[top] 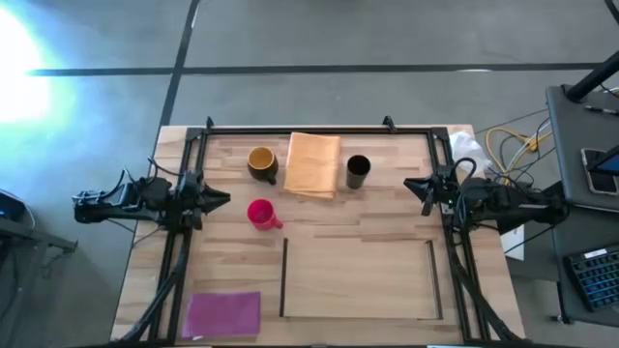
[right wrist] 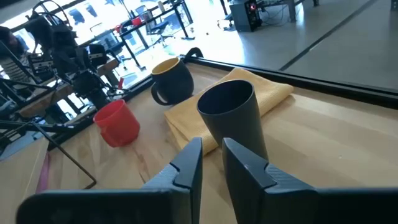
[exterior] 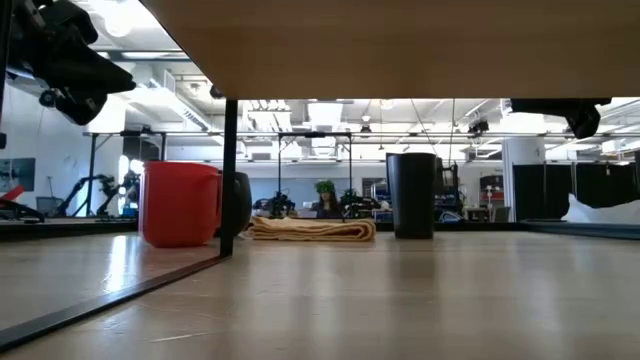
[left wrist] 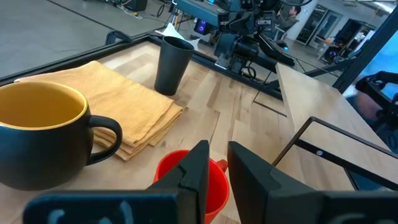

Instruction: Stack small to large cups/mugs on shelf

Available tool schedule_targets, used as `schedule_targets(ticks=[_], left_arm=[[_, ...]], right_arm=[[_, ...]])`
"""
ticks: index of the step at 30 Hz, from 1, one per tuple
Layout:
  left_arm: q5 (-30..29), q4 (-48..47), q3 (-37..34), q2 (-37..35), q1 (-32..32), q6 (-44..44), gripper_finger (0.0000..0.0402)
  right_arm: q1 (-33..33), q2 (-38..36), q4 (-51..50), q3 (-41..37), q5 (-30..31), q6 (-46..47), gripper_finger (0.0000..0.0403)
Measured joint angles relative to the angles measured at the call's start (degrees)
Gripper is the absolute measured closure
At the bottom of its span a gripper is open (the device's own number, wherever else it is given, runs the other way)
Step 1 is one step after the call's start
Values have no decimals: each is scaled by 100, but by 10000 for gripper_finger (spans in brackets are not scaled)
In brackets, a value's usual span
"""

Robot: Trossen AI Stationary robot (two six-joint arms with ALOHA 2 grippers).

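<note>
Three cups stand upright on the table's far half. The dark brown mug with a yellow inside (top: 261, 162) is left of an orange cloth. The black cup (top: 358, 171) (right wrist: 233, 118) is right of that cloth. The pink-red cup (top: 261, 213) (left wrist: 189, 177) stands nearer. The shelf (top: 358, 307) is a pale-wood area edged by dark strips in the near middle. My left gripper (top: 227, 200) (left wrist: 217, 149) hovers left of the pink-red cup, shut and holding nothing. My right gripper (top: 406, 184) (right wrist: 211, 144) hovers right of the black cup, shut and holding nothing.
The folded orange cloth (top: 314, 164) lies between the mug and the black cup. A magenta cloth (top: 224, 312) lies at the near left corner. A dark frame (top: 300, 130) runs along the table's far edge and sides. Cables and a keyboard (top: 590, 275) sit off the table's right.
</note>
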Motion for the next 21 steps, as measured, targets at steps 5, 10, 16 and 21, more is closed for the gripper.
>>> schedule_targets(ticks=[5, 10, 16, 21], left_arm=[[0, 2, -2, -2, 0, 0, 356], [0, 0, -2, 0, 0, 0, 356], [-2, 0, 0, -2, 0, 0, 356], [-1, 2, -2, 0, 0, 0, 356]], right_arm=[[1, 0, 0, -2, 1, 0, 346], [0, 0, 1, -1, 1, -1, 346], [-1, 0, 58, -2, 0, 83, 346], [-1, 0, 252, 1, -39, 1358, 346]])
